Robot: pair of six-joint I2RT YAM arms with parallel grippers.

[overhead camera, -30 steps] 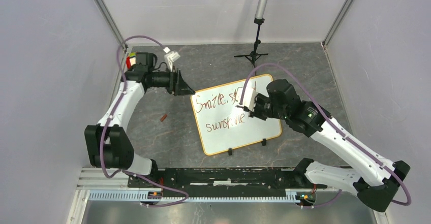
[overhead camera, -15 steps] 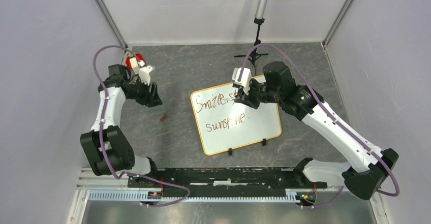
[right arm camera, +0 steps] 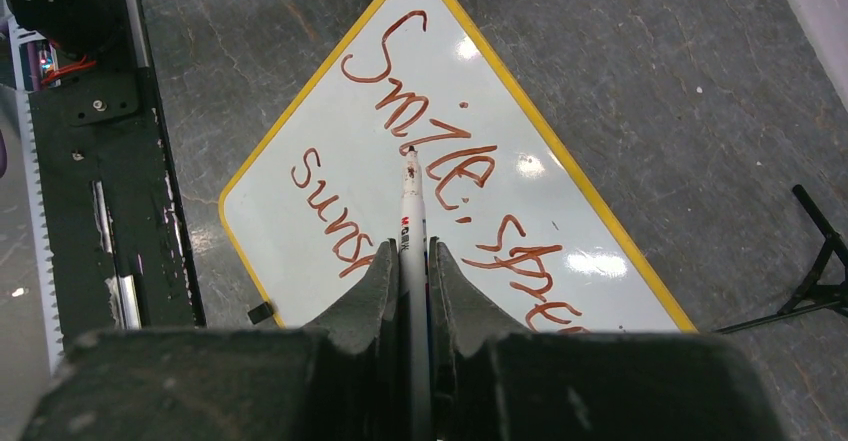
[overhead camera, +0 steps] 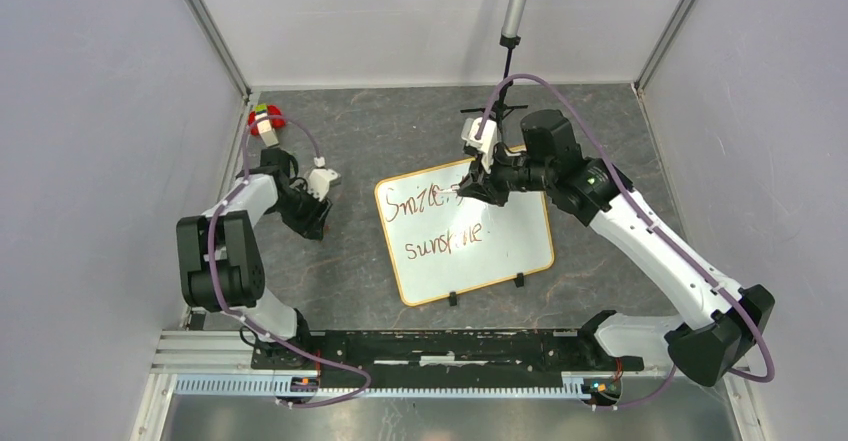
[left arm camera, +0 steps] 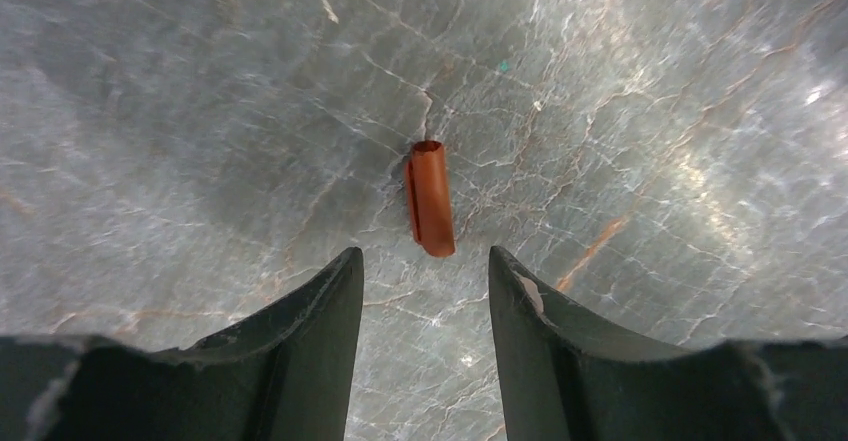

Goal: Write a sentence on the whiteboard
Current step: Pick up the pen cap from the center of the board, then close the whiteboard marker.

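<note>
The whiteboard (overhead camera: 505, 251) lies flat on the grey table, its orange-tan frame tilted. The sentence (overhead camera: 435, 223) in dark red reads "Smile, spre…" over "sunshine". My right gripper (overhead camera: 467, 190) hovers over the board's far edge, shut on a white marker (right arm camera: 411, 211) whose tip points at "Smile". The right wrist view shows the board (right arm camera: 300, 216) and the lettering (right arm camera: 440, 151) below it. My left gripper (left arm camera: 425, 263) is open, low over the table to the left of the board (overhead camera: 315, 225). A small red marker cap (left arm camera: 430, 199) lies just beyond its fingertips.
A black tripod stand (overhead camera: 504, 101) with a grey pole stands behind the board. A red, yellow and green object (overhead camera: 263, 116) sits in the back left corner. The black base rail (overhead camera: 440, 346) runs along the near edge. Two black clips (overhead camera: 519, 281) sit on the board's near edge.
My left arm swung down and back from beside the board to just over the red cap. My right gripper lifted with the marker from the writing toward the board's far edge.
</note>
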